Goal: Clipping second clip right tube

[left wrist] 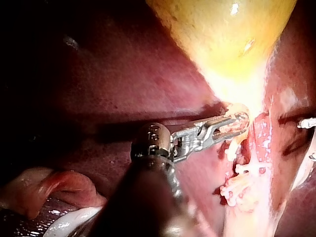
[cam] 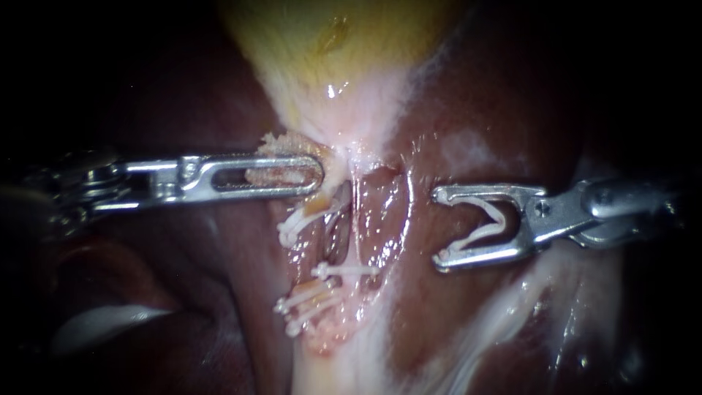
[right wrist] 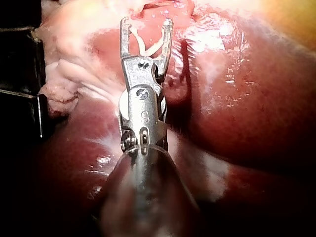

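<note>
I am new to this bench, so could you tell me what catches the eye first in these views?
The right instrument stands out, carrying an open clip between its wide-set jaws, apart from the tubes. Opposite, the left instrument grips tissue at the base of the pale yellow gallbladder, and below it several placed clips sit across the tubes against the dark liver.
</note>
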Controlling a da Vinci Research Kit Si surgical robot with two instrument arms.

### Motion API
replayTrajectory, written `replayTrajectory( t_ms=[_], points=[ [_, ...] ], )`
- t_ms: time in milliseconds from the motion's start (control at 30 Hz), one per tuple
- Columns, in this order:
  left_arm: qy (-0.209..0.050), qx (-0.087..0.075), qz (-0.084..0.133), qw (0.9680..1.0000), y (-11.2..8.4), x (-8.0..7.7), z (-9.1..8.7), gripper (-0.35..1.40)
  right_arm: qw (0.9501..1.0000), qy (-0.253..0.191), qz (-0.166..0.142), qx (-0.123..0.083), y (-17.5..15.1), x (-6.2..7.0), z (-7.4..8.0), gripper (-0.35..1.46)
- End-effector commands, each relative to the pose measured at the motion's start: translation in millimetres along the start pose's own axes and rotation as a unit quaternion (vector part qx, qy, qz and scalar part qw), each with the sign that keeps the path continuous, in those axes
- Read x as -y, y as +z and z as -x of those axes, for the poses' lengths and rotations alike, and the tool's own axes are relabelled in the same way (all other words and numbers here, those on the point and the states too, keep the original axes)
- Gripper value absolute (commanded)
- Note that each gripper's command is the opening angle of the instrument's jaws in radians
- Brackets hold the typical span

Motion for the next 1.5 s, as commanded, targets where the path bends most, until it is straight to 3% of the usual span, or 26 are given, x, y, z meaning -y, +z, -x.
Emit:
replayTrajectory(
  t_ms=[33,233,600,867,1200,1500],
  points=[
    [0.0,0.0,0.0,1.0,-0.1,0.0,0.0,-0.35,1.0,0.0,0.0,0.0,0.0,0.0,0.0,0.5],
    [-0.003,-0.006,-0.006,1.0,-1.6,0.1,1.2,-0.35,1.0,0.0,0.0,0.0,0.1,0.0,0.0,0.5],
    [-0.013,0.008,-0.002,0.9999,-5.9,2.6,3.9,-0.35,1.0,0.0,0.001,0.0,0.4,0.0,-0.1,0.5],
    [-0.011,0.009,-0.001,0.9999,-6.1,2.8,4.0,-0.35,1.0,0.003,0.001,-0.001,1.3,0.1,-0.2,0.5],
    [-0.011,0.01,0.0,0.9999,-6.0,3.2,3.8,-0.35,0.9983,0.058,-0.003,-0.007,6.0,0.0,1.7,0.5],
    [-0.011,0.011,0.001,0.9999,-6.0,3.5,3.8,-0.35,0.9888,0.149,-0.005,-0.012,9.8,-1.0,4.0,0.49]
  ],
)
